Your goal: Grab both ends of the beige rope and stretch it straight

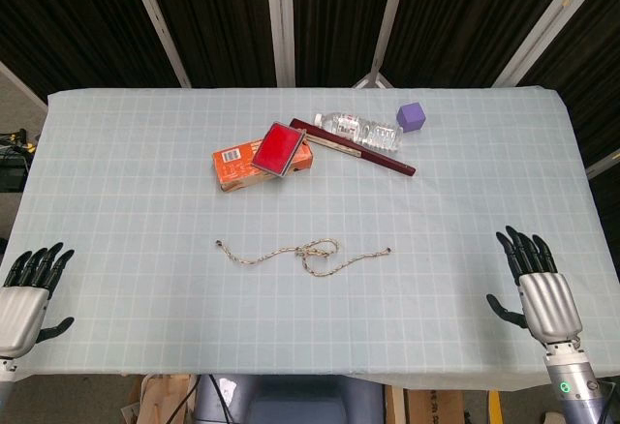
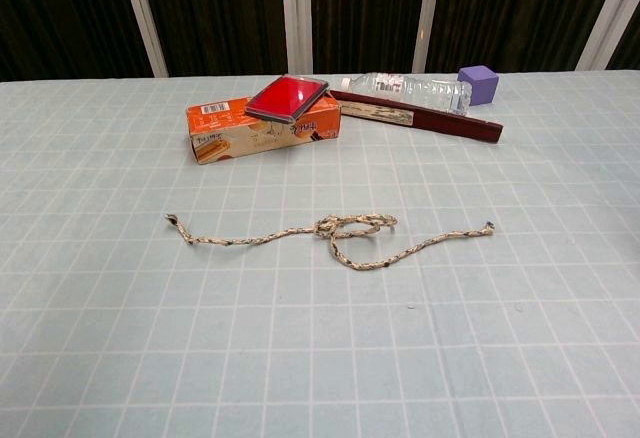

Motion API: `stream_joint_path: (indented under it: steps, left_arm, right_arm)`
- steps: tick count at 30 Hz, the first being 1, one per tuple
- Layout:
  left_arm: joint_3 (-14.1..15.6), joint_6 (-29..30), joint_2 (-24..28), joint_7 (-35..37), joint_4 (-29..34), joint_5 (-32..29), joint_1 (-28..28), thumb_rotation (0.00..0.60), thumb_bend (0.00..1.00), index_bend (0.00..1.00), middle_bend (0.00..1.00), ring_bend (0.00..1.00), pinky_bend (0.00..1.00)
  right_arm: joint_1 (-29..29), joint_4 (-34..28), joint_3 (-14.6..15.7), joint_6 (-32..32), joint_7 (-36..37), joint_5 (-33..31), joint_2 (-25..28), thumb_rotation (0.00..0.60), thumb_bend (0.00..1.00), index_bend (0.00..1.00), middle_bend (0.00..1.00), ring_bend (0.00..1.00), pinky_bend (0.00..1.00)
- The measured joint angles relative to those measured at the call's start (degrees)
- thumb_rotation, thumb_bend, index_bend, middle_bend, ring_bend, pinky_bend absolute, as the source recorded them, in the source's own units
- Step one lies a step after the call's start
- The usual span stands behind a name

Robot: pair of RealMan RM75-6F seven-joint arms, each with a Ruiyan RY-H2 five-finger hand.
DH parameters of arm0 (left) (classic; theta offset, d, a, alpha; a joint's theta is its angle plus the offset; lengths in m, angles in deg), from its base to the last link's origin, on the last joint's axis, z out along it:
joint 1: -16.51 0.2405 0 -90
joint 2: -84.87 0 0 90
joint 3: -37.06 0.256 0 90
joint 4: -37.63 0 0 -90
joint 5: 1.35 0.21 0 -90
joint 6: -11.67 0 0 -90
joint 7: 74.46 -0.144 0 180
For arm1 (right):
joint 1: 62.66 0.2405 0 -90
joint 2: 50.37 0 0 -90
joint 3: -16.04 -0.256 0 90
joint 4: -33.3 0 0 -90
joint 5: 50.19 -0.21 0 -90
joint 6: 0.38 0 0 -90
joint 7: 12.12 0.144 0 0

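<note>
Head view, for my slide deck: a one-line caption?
Both open hands, left and right, flank the looped beige rope.

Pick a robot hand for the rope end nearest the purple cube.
Right. The right robot hand lies open on that side of the table; the rope ends there, roughly below the cube. The left robot hand sits beyond the opposite end.

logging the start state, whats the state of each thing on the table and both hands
beige rope: slack, looped in the middle, both ends free
left hand: open, holds nothing
right hand: open, holds nothing
orange box: lying flat
red case: closed, resting on the box
water bottle: on its side
</note>
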Motion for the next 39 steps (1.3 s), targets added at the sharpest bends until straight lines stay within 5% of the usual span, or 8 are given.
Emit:
stream_joint_path:
  steps: [22, 29, 39]
  left_arm:
    - [-0.22, -0.48, 0.58, 0.81, 1.31, -1.27, 0.07, 0.600, 0.00, 0.00, 0.00, 0.00, 0.00]
    - [-0.49, -0.37, 0.79, 1.16, 1.58, -1.47, 0.02, 0.600, 0.00, 0.00, 0.00, 0.00, 0.00]
    - [-0.73, -0.46, 0.92, 1.30, 1.75, -1.57, -0.19, 0.600, 0.00, 0.00, 0.00, 0.00, 0.00]
  right_arm:
    - [0.23, -1.88, 0.91, 1.30, 0.06, 0.66, 0.74, 0.600, 0.28, 0.00, 0.00, 0.00, 0.00]
    - [2.39, -3.10, -0.43, 1.93, 1.43, 2.15, -0.18, 0.600, 0.28, 0.24, 0.14, 0.00, 0.00]
    - [11.16, -4.40, -4.88, 14.69, -7.17, -5.43, -5.38, 0.600, 0.28, 0.35, 0.22, 0.02, 0.00]
